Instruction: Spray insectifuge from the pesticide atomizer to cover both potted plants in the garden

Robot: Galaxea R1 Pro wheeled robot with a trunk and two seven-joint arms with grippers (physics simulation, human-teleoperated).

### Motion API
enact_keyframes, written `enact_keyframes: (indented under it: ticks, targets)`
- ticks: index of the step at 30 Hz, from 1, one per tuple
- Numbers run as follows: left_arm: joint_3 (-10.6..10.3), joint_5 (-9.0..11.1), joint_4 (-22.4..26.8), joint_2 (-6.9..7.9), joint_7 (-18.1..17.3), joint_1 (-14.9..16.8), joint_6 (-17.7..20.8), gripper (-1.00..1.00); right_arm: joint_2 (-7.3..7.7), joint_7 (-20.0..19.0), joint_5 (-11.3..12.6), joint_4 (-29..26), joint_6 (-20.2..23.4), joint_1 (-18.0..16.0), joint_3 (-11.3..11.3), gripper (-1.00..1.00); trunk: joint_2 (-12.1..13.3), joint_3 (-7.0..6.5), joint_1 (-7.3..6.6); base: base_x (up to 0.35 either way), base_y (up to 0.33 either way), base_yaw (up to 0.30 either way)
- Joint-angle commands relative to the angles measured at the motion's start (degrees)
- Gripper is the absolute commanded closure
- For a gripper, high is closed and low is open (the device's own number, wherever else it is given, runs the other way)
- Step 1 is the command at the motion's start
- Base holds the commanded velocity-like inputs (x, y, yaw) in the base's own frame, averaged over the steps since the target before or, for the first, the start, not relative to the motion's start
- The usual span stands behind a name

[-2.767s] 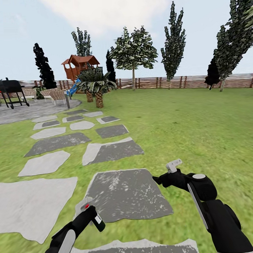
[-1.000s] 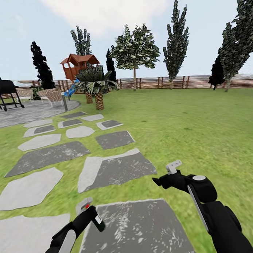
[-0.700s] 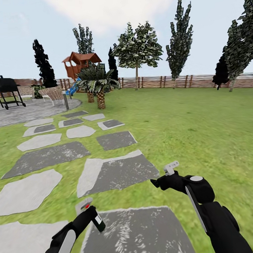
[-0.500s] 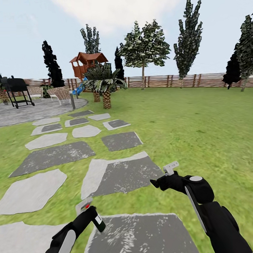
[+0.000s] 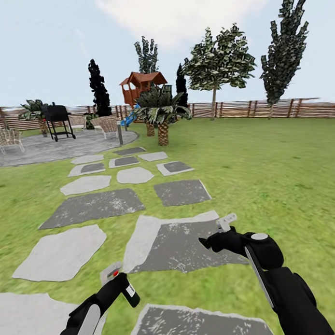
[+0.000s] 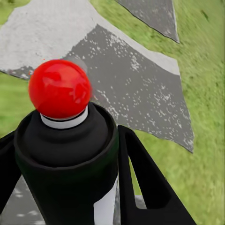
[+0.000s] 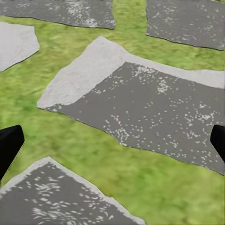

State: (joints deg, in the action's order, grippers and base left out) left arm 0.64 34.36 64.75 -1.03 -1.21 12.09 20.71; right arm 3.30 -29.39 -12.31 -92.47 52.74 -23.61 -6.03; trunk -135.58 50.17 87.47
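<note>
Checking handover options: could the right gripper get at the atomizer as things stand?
Probably yes: the right gripper is open and empty, with only open air between it and the pesticide atomizer held in the left gripper.

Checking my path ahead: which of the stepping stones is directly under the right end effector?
The large two-tone stone: pale along its left and top edge, dark grey elsewhere. The right end effector hangs over it, open; grass separates it from the other stones.

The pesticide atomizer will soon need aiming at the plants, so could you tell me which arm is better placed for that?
The left. Its gripper is shut on the pesticide atomizer, while the right gripper is open and empty above the stepping stones.
</note>
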Motion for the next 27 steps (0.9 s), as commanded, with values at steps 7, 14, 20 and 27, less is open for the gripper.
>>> enact_keyframes:
  ticks: [7,14,20,27]
  targets:
    - [0.1,0.4,0.0,-0.03,0.0,0.0,0.3,1.0,0.04,-0.4,-0.6,-0.1,0.2,0.0,0.0,-1.0,0.0,0.06,0.02,0.336,0.0,0.284]
    - [0.1,0.3,0.0,-0.03,0.0,0.0,0.3,1.0,0.09,-0.5,-0.5,-0.1,0.1,0.0,0.0,-1.0,0.0,0.06,0.02,0.336,0.0,0.083]
    - [0.1,0.3,0.0,-0.03,0.1,0.0,0.3,1.0,0.05,-0.5,-0.5,-0.1,-0.1,0.0,0.0,-1.0,0.0,0.06,0.02,0.336,0.0,0.004]
    - [0.1,0.3,0.0,-0.03,0.1,0.0,0.3,1.0,0.08,-0.5,-0.5,0.0,-0.2,0.0,0.0,-1.0,0.0,0.06,0.02,0.336,0.0,0.0]
